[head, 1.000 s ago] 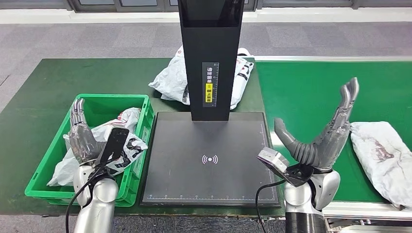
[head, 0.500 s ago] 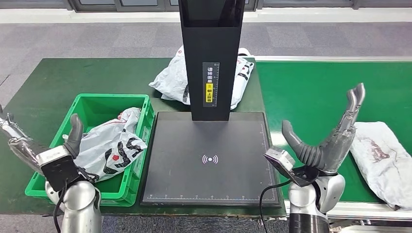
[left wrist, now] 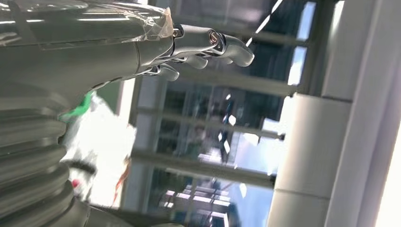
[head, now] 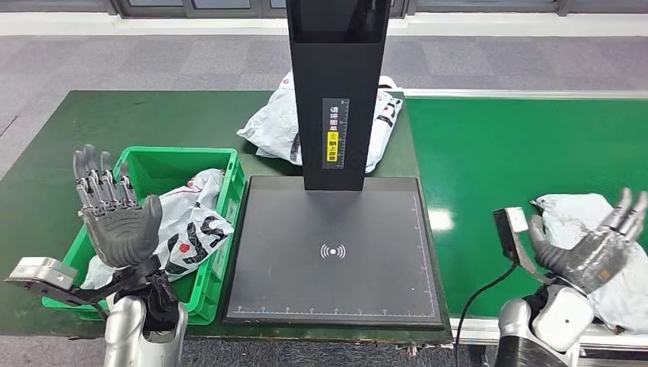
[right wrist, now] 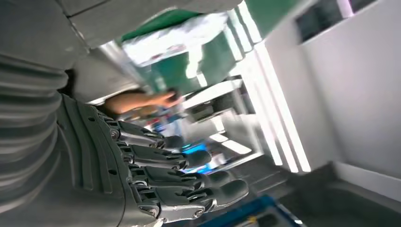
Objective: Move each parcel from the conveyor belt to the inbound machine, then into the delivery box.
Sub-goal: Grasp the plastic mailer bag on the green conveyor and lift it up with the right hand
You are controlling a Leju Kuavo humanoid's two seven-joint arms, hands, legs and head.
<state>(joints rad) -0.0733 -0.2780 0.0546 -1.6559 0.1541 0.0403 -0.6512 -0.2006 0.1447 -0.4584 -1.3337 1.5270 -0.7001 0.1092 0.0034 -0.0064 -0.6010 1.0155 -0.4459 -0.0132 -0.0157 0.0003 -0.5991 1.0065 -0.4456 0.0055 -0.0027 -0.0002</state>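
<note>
Left hand (head: 116,222) raised, palm up, fingers spread — right hand (head: 592,248) low, empty, fingers apart

Head view high, facing forward-down over green table (head: 46,157); wrist views close behind own hands, tilted toward room.

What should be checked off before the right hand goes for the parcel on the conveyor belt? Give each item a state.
1. Right hand empty, fingers apart: ok.
2. Parcel on conveyor belt beside the right hand and within likely reach: ok, though the hand covers part of it.
3. Inbound machine platform free of parcels: ok.
4. Left hand holds nothing and is raised above the green delivery box: ok.
5. Room left in the delivery box: cannot tell; one parcel in box already lies there.
6. Parcel behind the machine column out of the path: ok.
</note>
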